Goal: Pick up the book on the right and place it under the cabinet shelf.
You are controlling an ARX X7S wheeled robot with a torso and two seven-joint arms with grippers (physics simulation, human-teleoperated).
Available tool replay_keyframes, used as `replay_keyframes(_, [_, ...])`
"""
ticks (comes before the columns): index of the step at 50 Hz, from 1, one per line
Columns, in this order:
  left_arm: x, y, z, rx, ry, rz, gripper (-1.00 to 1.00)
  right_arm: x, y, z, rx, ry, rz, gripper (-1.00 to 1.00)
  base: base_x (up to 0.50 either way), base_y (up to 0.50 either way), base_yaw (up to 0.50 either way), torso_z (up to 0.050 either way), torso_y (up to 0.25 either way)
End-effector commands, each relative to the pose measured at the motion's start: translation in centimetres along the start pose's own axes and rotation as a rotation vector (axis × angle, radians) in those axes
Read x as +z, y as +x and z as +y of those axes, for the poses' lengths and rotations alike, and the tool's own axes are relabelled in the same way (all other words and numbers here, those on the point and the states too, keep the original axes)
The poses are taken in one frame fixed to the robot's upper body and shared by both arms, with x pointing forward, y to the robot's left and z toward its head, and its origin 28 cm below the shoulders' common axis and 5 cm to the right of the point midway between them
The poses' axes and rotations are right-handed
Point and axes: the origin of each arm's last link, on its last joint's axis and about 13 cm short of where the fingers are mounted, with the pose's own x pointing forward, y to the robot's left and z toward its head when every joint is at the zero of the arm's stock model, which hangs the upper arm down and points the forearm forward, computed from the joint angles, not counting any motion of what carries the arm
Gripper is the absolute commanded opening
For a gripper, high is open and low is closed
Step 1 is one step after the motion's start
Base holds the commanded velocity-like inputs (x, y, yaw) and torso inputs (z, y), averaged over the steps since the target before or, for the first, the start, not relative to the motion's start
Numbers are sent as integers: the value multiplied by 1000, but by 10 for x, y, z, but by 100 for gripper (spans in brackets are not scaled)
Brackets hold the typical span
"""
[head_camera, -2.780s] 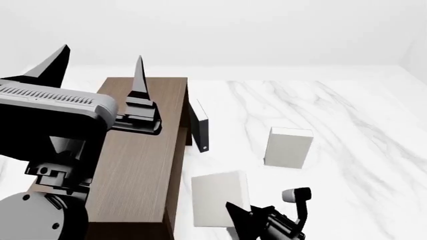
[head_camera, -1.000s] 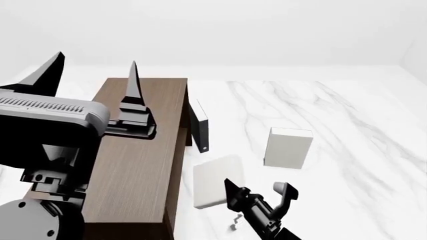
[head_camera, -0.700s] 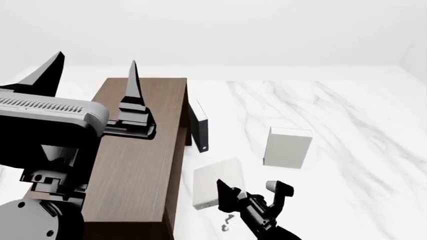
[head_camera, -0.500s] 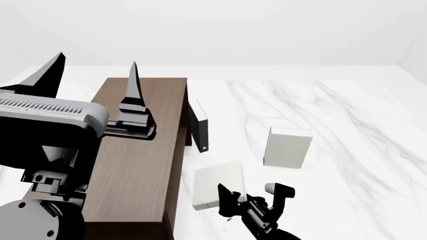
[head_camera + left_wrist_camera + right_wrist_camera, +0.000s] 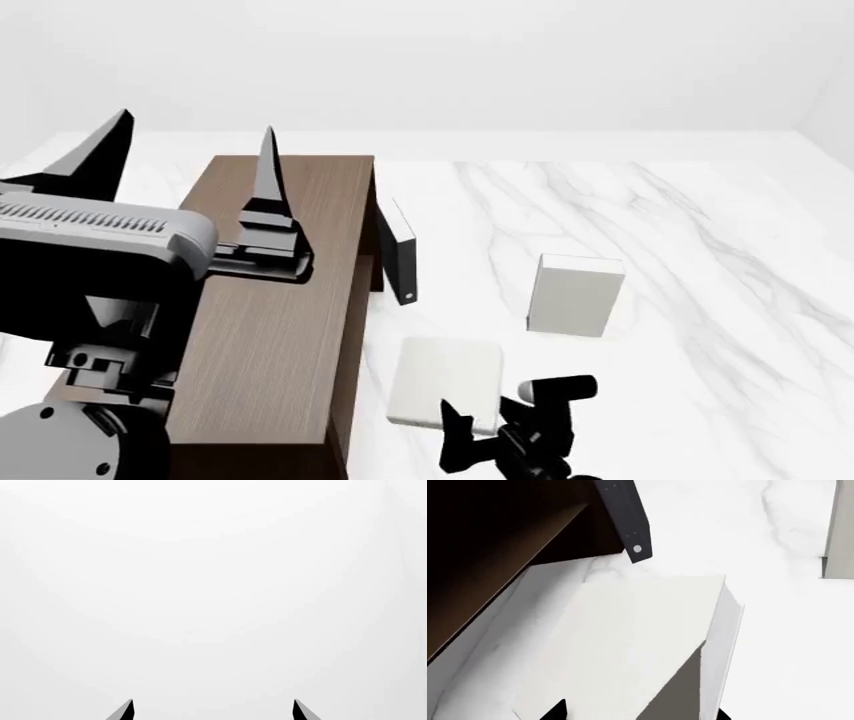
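Note:
The thin white book (image 5: 447, 375) lies on the marble floor beside the cabinet shelf (image 5: 274, 320), a long brown wood-grain box. In the right wrist view the book (image 5: 627, 640) fills the middle, one side raised over a grey shadow, just outside the cabinet's dark opening (image 5: 494, 545). My right gripper (image 5: 514, 405) is open at the book's near end; its tips (image 5: 639, 712) stand wide, one over the book's face, one past its edge. My left gripper (image 5: 194, 165) is open and empty above the cabinet top, tips up, and its wrist view (image 5: 212, 711) shows only white.
The cabinet's thin dark door panel (image 5: 398, 255) stands ajar just beyond the book and also shows in the right wrist view (image 5: 624, 515). A thicker white block-like book (image 5: 577, 295) stands upright to the right. White marble floor (image 5: 694, 250) stretches to the right and back.
My right gripper has pulled back toward me and turned. The book has slid with it, a little right and nearer, and lies squarer. My left arm has barely moved.

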Motion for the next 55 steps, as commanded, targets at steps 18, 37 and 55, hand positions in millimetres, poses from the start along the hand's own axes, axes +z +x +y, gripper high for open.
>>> replay_keyframes(18, [-3,-1,0,1,-8,-4,100,32,-19,0,-56,-217,55,100,0,0,0,0,0])
replay_keyframes(37, [2,-2,2,2,-3,-17,100,83,-20,-1,-114,-371,17,100,0,0,0,0,0])
replay_keyframes(55, [8,2,2,3,-5,-31,100,108,-67,15,-180,-439,-276,100,0,0,0,0,0])
